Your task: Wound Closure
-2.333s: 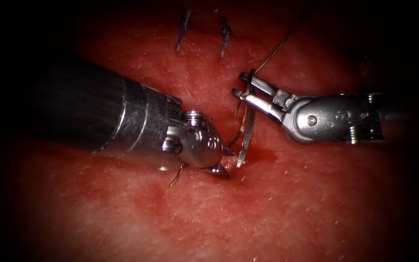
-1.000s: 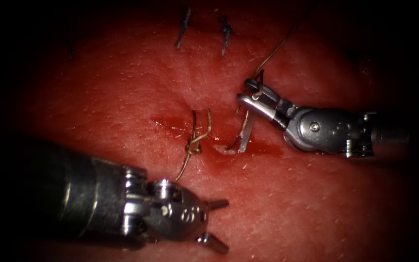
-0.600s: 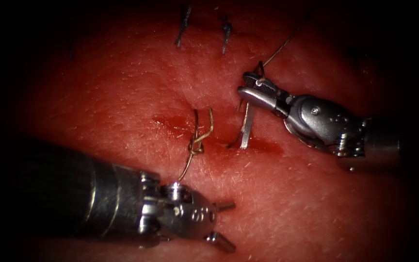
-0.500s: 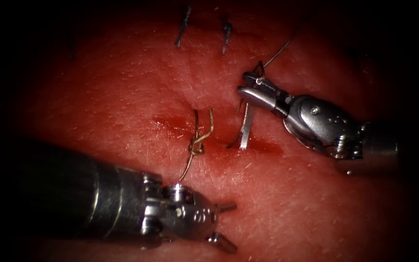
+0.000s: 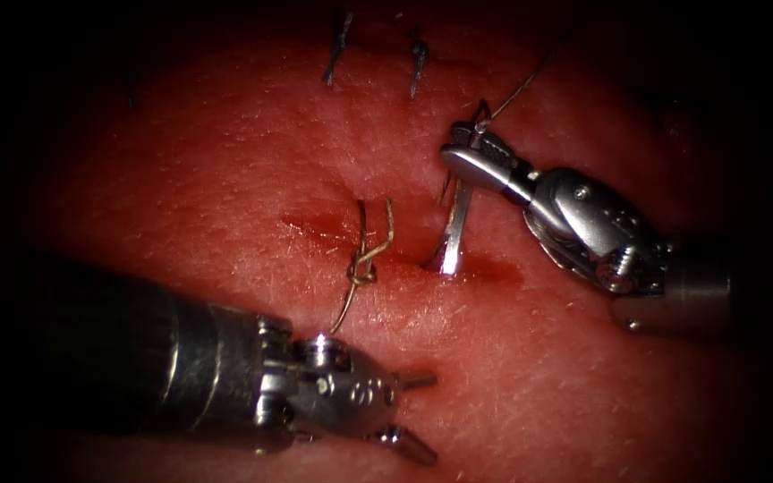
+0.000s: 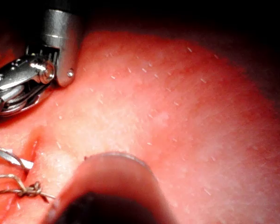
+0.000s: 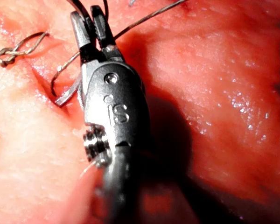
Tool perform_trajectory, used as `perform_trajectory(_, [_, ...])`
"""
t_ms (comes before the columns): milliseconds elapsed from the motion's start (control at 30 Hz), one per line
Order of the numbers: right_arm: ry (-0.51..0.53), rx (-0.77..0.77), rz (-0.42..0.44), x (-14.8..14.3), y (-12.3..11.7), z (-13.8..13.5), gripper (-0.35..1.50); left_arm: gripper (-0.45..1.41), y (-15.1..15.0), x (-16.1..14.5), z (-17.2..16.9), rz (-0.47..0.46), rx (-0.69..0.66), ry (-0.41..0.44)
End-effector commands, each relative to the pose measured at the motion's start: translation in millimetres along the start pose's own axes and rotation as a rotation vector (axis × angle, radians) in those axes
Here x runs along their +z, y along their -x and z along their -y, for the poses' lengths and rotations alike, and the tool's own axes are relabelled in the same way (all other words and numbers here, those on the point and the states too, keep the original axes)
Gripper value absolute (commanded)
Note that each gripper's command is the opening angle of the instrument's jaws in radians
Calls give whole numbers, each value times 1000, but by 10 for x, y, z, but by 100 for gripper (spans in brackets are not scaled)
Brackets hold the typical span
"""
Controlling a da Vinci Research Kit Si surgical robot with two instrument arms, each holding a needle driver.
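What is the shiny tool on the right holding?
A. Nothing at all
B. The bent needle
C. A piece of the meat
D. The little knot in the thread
B. The right tool has its jaws shut on the top end of the needle, whose other end meets the tissue at the cut, while the left tool hangs open and empty, clear of the knot.
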Motion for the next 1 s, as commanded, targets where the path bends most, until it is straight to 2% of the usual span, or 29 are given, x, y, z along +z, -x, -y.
perform_trajectory(33, [-6, 12, 11, 7, 8, 5, -35, 46, -3, 10, 1, -2, -4, 0])
perform_trajectory(200, [-63, 14, 68, 9, 12, 8, -35, 47, -8, 7, -3, -1, 3, -4])
perform_trajectory(533, [-103, 137, 96, 12, 19, 8, -35, 47, -13, 5, -8, -1, 9, -7])
perform_trajectory(833, [-115, 393, 94, 11, 18, 10, -35, 47, -19, 4, -12, -2, 9, -10])
perform_trajectory(1000, [-119, 482, 103, 9, 18, 13, -35, 47, -23, 1, -15, -1, 7, -14])
